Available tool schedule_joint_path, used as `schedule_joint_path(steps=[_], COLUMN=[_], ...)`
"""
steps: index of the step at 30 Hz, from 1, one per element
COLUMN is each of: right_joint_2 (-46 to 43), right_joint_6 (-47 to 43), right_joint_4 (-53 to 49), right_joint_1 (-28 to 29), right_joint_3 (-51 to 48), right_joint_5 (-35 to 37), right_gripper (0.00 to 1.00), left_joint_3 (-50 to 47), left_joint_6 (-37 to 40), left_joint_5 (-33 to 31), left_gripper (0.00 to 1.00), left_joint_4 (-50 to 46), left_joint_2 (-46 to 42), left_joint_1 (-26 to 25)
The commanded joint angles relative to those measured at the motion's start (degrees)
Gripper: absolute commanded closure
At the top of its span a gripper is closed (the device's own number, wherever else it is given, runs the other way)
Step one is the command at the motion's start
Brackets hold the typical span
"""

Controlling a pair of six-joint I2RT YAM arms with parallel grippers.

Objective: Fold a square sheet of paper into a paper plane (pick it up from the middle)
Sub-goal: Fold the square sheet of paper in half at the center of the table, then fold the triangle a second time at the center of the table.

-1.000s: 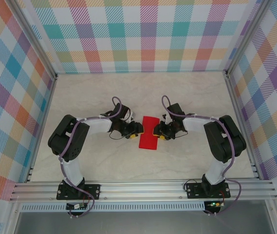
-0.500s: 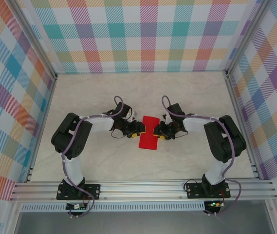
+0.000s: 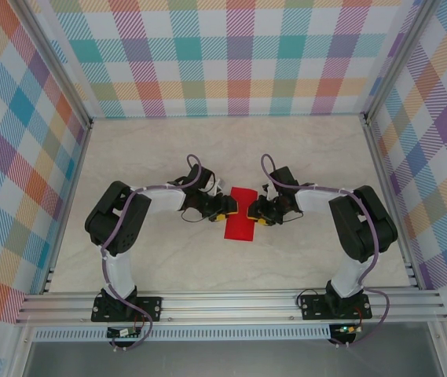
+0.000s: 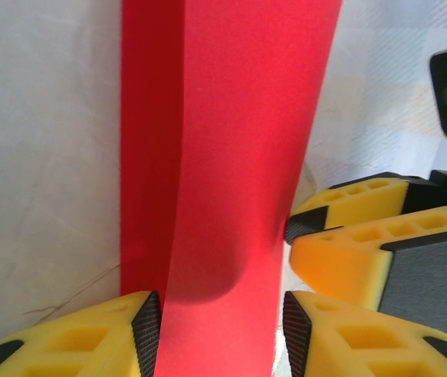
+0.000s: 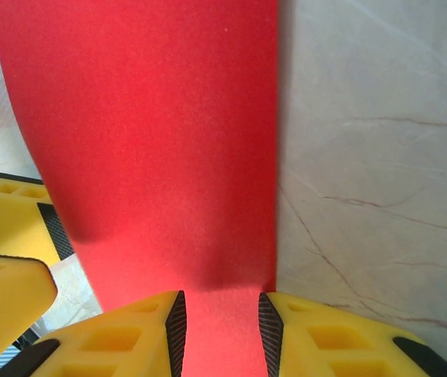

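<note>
The red sheet of paper (image 3: pixel 239 215) lies in the middle of the table as a narrow strip, folded over on itself. My left gripper (image 3: pixel 224 207) is low at its left edge and my right gripper (image 3: pixel 255 212) at its right edge, facing each other. In the left wrist view the paper (image 4: pixel 231 149) runs up between the parted pads of the left gripper (image 4: pixel 221 323), with a darker lower layer at the left. The right gripper (image 5: pixel 221 323) also stands partly open over the paper (image 5: pixel 152 133). Neither pair of jaws pinches it. No paper plane shape is seen.
The pale marble-look table (image 3: pixel 152 251) is walled by checked panels on three sides. An aluminium rail (image 3: pixel 231 302) runs along the near edge by the arm bases. The right gripper's yellow fingers (image 4: pixel 357 236) show in the left wrist view, close beside the paper.
The left arm has edged right, closer to the paper's left edge, and its jaws have narrowed a little. The right arm and the paper have barely moved.
</note>
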Motion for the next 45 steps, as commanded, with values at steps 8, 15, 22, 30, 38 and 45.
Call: schedule_joint_path(steps=[8,15,22,30,38,45], right_joint_2=[0.73,0.73,0.18,-1.56,-13.60,-24.41], right_joint_6=[-1.44,-1.52,-1.52,-1.27,-3.43,-8.24], right_joint_4=[-1.80,-1.80,-1.91,-0.75,3.11,-1.30], right_joint_1=[0.18,0.10,-0.05,-0.33,0.24,4.41], right_joint_3=[-1.04,-0.84,-1.08,-1.48,-5.51,-8.32], right_joint_5=[2.80,2.69,2.96,1.75,1.86,9.43], right_gripper=[0.66,0.66,0.66,0.65,0.51,0.36], left_joint_3=[0.02,-0.24,0.60,1.31,0.10,0.62], left_joint_6=[-3.10,-3.48,-3.12,-3.25,-3.17,-4.82], left_joint_5=[2.90,2.96,3.22,3.17,0.54,0.55], left_gripper=[0.55,0.56,0.54,0.63,0.84,0.91], left_joint_4=[4.72,5.49,5.90,4.88,2.60,3.37], left_joint_2=[-0.42,-0.07,0.60,1.89,-0.05,-0.24], left_joint_1=[-0.45,-0.38,-0.29,0.06,0.07,0.06])
